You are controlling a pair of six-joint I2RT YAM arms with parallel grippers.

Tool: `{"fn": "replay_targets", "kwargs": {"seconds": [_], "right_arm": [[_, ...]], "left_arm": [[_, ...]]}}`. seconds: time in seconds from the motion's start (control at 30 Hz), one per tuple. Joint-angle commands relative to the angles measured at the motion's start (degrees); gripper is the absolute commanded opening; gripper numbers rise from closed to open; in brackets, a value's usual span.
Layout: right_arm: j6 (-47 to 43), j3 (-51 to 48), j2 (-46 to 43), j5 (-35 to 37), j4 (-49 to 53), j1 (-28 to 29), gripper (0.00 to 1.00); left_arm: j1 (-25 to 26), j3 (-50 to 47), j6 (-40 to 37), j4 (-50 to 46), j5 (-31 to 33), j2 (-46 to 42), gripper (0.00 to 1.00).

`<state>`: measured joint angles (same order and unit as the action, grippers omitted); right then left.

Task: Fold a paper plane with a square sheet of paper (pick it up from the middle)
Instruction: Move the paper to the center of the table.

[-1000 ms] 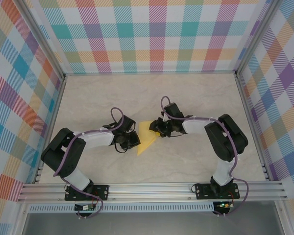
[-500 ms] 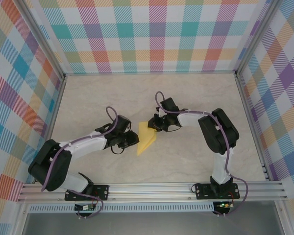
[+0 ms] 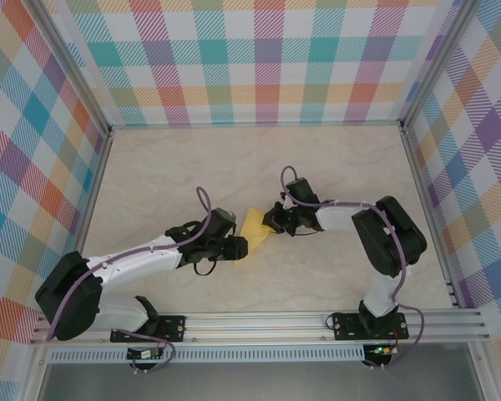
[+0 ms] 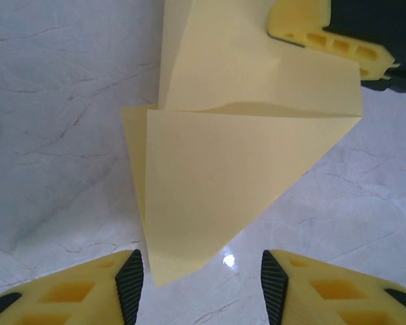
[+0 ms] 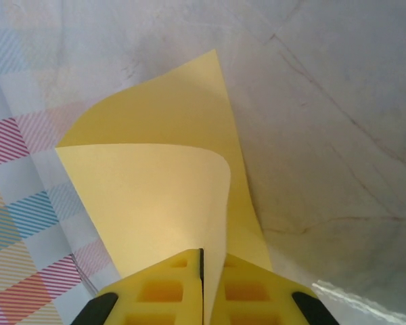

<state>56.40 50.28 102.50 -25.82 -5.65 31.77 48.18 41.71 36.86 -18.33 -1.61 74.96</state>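
Seen from above, the square sheet of paper [image 3: 253, 227], already creased into a yellow wedge, lies on the worktop [image 3: 167, 175] between the two claws. The right claw [image 3: 273, 220] is at one end and the left claw [image 3: 236, 247] at the opposite tip.

In the left wrist view, the left claw [image 4: 201, 284] stands released with its jaws apart. The wedge's pointed corner lies just ahead of it, between the fingertips and apparently untouched. The yellow fingers [image 4: 325, 34] of the right claw pinch the far corner.

In the right wrist view, the right claw [image 5: 201, 271] is clenched on the sheet's edge, and the paper curls upward ahead of it.

To fold well, the left claw should probably pin the tip flat before the right carries the raised flap over, with the edges kept aligned.
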Motion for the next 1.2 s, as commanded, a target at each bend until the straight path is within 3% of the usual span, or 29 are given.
{"fn": "replay_targets", "kwargs": {"seconds": [0.0, 0.27, 0.47, 0.63, 0.87, 1.17], "right_arm": [[0.68, 0.01, -2.64, 0.91, -0.88, 0.34, 0.07], [-0.92, 3.85, -2.99, -0.54, 3.13, 0.31, 0.08], [-2.14, 6.25, -0.87, -1.51, 4.33, 0.31, 0.17], [-3.40, 9.01, 0.92, -3.87, 5.21, 0.31, 0.17], [-4.20, 10.80, 3.12, -5.19, 6.27, 0.30, 0.17], [-4.36, 11.13, 3.66, -5.04, 6.49, 0.27, 0.18]], "left_arm": [[2.64, 2.67, -2.00, -1.22, 4.26, 1.73, 0.54], [8.69, 9.96, -6.60, -7.11, 13.97, 9.07, 0.58], [11.93, 15.68, -5.48, -13.11, 24.57, 17.63, 0.58], [13.59, 18.22, -1.80, -15.75, 29.66, 21.63, 0.56], [13.61, 17.56, 1.37, -15.64, 30.80, 22.96, 0.52], [13.65, 17.09, 4.16, -14.54, 30.33, 24.24, 0.33]]}}
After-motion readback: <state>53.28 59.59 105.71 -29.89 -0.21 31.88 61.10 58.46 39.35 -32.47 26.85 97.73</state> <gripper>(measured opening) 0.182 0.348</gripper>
